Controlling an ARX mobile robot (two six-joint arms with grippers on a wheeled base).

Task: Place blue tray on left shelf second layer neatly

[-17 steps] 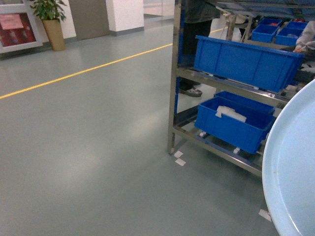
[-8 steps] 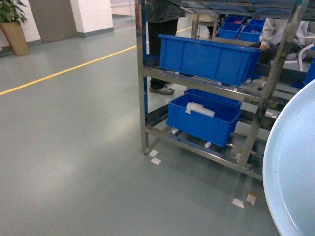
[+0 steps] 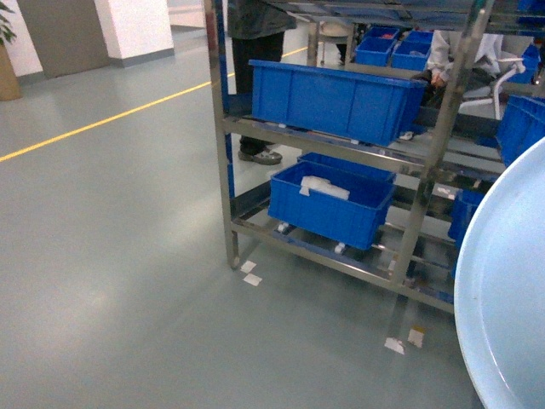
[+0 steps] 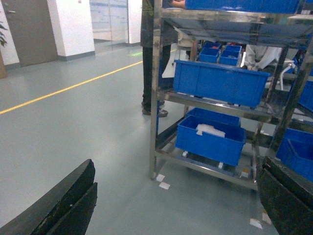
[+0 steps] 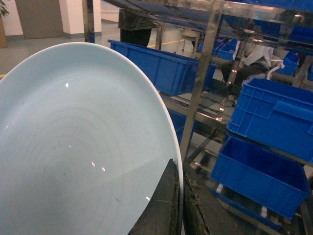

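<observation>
At 3 to 5 o'clock in the head view, the blue tray (image 3: pixel 504 298) fills the frame edge, held off the floor (image 3: pixel 128 273); the right wrist view shows the right gripper (image 5: pixel 178 205) clamped on its rim. At 12 to 2 o'clock stands the left shelf (image 3: pixel 223 128), right beside the tray, with a dark-blue crate (image 3: pixel 332 100) on an upper tier and another (image 3: pixel 328 204) below. The left gripper (image 4: pixel 176 205) hangs with fingers (image 4: pixel 58 205) spread wide, holding nothing.
</observation>
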